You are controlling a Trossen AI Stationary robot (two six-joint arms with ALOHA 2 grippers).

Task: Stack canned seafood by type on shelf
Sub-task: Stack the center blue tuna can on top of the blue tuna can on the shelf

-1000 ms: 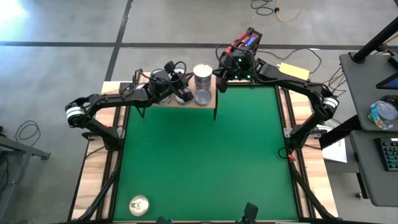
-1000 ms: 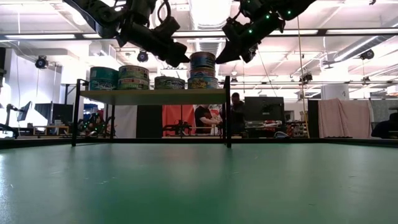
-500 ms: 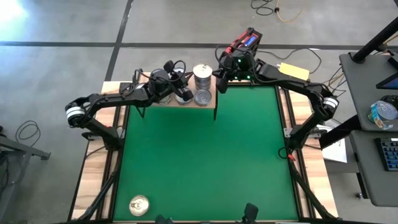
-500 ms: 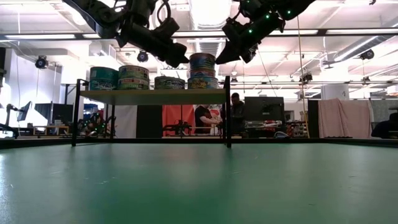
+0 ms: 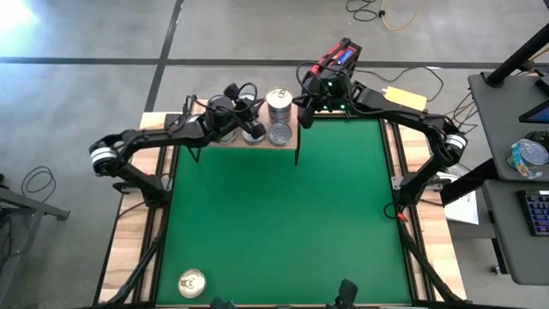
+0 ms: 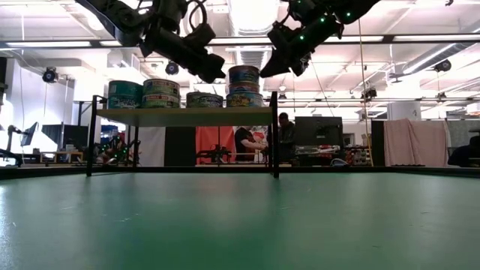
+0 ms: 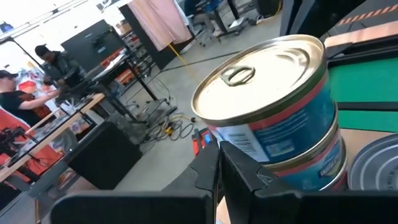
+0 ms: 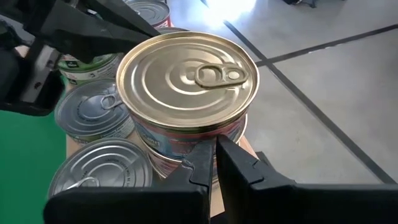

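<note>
Found the left arm point(image 5: 146, 142) reaching in from the left edge of the surface point(image 5: 129, 249) toward the far side. Spotted one lone gold-topped tin point(image 5: 191, 283) on the near left corner of the green mat point(image 5: 283, 215), well apart from everything else.

Saw the shelf point(image 6: 184, 113) standing at the far edge of the mat, left of centre, with the rest of the canned seafood on top. Counted, in the low view, two teal-sided tins point(image 6: 125, 94) toward its left end, then a lower tin point(image 6: 204, 99), then a three-high stack point(image 6: 244, 86) at its right end. Made out a gold pull-tab lid on the stack's top tin point(image 8: 186, 78), with silver-topped tins point(image 8: 93, 112) close beside it on the board.

Held the left jaws above the shelf, just left of the stack, pressed together and gripping nothing. Held the right jaws above the shelf's right end, just right of the stack, likewise pressed together and empty, not touching the tins.

Traced the right arm point(image 5: 412, 116) back along the far edge to the right side of the surface. Glimpsed a person point(image 6: 244, 142) in the room beyond, under the shelf line.
</note>
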